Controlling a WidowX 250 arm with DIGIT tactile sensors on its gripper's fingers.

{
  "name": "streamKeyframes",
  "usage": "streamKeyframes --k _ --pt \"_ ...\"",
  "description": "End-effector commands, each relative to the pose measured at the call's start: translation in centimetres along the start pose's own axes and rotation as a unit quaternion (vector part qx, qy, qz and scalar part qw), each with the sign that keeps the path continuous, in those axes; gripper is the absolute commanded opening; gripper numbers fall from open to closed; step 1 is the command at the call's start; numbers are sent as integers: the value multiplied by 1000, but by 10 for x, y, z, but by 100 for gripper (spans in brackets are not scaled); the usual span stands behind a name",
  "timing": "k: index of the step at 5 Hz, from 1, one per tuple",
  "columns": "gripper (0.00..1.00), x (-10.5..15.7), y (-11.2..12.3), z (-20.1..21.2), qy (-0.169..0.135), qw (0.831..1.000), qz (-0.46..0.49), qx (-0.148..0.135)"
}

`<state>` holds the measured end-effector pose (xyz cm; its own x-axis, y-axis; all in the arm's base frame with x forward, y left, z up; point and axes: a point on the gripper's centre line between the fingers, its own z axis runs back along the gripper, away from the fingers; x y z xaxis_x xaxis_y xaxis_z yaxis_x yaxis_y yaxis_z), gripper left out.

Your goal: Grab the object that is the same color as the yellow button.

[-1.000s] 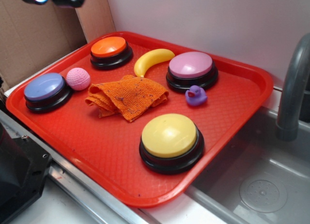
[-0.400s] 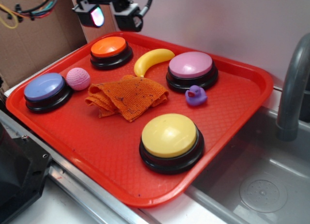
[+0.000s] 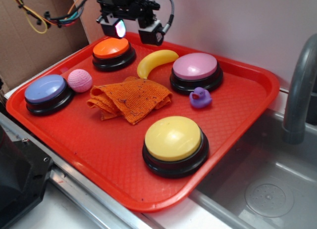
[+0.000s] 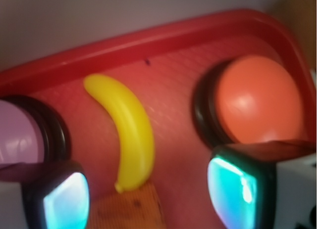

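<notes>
your black gripper (image 3: 133, 30) has come rightward across the top of the frame since the earlier pictures, and now hangs over the red plastic tray's (image 3: 257, 98) back rim, jaws spread wide and holding nothing. the small curved yellow plastic banana (image 3: 156, 61) lies unmoved at upper centre, between the orange dome button (image 3: 113, 48) and the pink dome button (image 3: 195, 67). the large pale-yellow dome button (image 3: 173, 138) sits low, right of centre.

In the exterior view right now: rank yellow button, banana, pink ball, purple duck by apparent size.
1. yellow button, though it is nearest the camera
2. banana
3. pink ball
4. purple duck; close to the ball, so that ranking is unsure
</notes>
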<state>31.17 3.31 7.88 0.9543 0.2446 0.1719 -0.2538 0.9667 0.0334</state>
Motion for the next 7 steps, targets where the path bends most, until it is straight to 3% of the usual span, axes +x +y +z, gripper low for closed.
streamKeyframes --k 1,2,3,4,6,7 --pt "100 28 6 -11 -45 999 -17 -14" --pt "100 31 0 -14 -67 995 -68 0" --pt "100 34 0 -26 -59 996 -73 8" --pt "100 32 0 -32 -54 996 -75 0" --pt "100 29 2 -44 -41 992 -112 -50" --pt "100 30 2 -50 -38 990 -129 -47"
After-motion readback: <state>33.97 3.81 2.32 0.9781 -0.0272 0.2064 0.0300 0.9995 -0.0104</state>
